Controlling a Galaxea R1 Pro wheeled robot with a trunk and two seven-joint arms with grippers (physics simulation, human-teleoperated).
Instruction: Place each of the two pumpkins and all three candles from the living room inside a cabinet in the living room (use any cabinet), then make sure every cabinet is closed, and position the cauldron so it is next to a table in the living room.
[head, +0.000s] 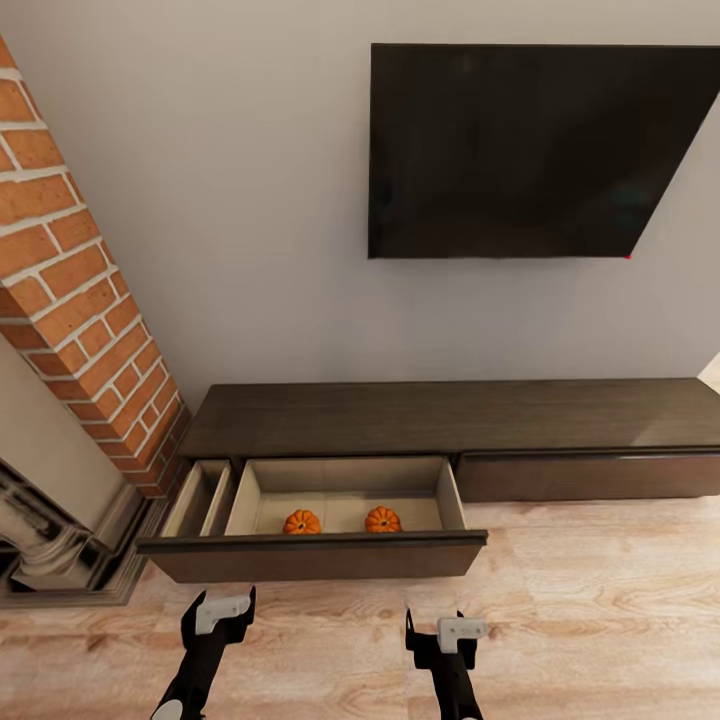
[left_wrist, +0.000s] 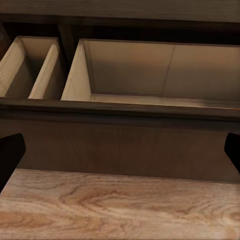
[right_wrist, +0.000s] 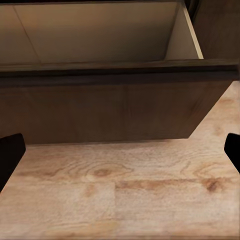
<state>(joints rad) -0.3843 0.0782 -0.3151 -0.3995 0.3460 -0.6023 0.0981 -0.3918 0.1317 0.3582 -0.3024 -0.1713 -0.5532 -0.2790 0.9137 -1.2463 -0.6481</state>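
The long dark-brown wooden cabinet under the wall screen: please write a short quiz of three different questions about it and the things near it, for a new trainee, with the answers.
1. True or false: the wide drawer of the long dark-brown wooden cabinet is pulled open.
2. How many small orange ribbed pumpkins, left and right, lie in the drawer's pale beige interior?
3. Multiple choice: the left gripper and right gripper are
A. each holding a pumpkin
B. both open and empty, in front of the drawer
C. inside the drawer

Key
1. True.
2. Two, side by side in the wide compartment, not touching.
3. B. Both wrist views show the fingers spread wide, over the light wooden floor.
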